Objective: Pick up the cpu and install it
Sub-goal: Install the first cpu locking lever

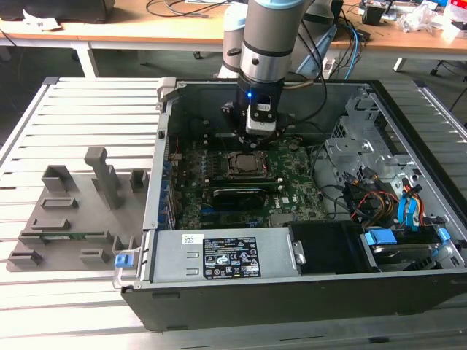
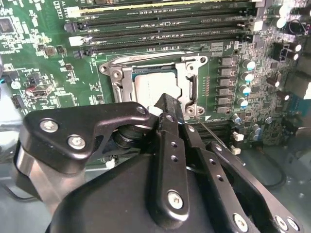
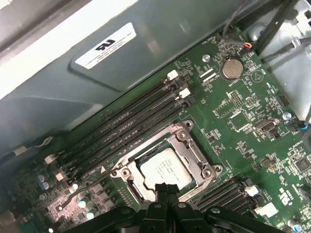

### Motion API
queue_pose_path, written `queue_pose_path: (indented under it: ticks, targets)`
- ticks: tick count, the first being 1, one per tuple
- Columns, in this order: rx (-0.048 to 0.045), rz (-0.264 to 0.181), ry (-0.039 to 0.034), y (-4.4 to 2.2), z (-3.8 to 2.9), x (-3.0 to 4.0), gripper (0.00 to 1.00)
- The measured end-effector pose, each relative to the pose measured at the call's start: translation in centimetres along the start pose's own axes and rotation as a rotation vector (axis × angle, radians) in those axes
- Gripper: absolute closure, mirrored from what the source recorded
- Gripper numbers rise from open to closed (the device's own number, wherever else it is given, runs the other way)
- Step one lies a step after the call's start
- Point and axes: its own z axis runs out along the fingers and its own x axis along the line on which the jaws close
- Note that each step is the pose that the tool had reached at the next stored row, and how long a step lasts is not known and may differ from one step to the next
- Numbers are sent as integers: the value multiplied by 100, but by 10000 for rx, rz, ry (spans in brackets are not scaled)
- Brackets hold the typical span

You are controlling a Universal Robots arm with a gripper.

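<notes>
The cpu [image 3: 164, 171] lies flat in the motherboard socket [image 3: 187, 141], its pale silver top framed by the metal bracket. It also shows in the second wrist view as the cpu [image 2: 151, 86], partly hidden behind my fingers. My gripper [image 3: 167, 186] hovers just above the chip's edge with its black fingertips pressed together and nothing between them. In the exterior view my gripper [image 1: 260, 133] hangs inside the open computer case, just behind the socket [image 1: 244, 164].
Black memory slots [image 3: 126, 126] run beside the socket. A grey holder tray [image 1: 73, 219] lies on the slatted table at the exterior view's left. The case holds a power supply [image 1: 226, 255] along its near side, and a drive cage [image 1: 357, 138] and cable bundles [image 1: 379, 197] on the exterior view's right.
</notes>
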Motion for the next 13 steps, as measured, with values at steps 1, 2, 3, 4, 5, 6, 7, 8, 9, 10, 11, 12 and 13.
queue_pose_path:
  ticks: [1,2,3,4,5,6,7,8,9,10,11,12,13]
  targets:
    - [8,-199,-6,0,0,0,89]
    - [15,-361,-11,0,0,0,89]
    - [23,-570,-18,0,0,0,89]
    - [29,-717,-22,0,0,0,89]
    - [35,-849,-26,0,0,0,89]
    - [38,-944,-29,0,0,0,89]
    - [42,-1023,-31,0,0,0,89]
    - [50,-1200,-37,0,0,0,89]
    - [56,-1382,-43,0,0,0,89]
    - [62,-1505,-46,0,0,0,89]
    - [71,-1734,-54,0,0,0,89]
    - [77,-1880,-58,0,0,0,89]
    - [81,-1980,-61,0,0,0,89]
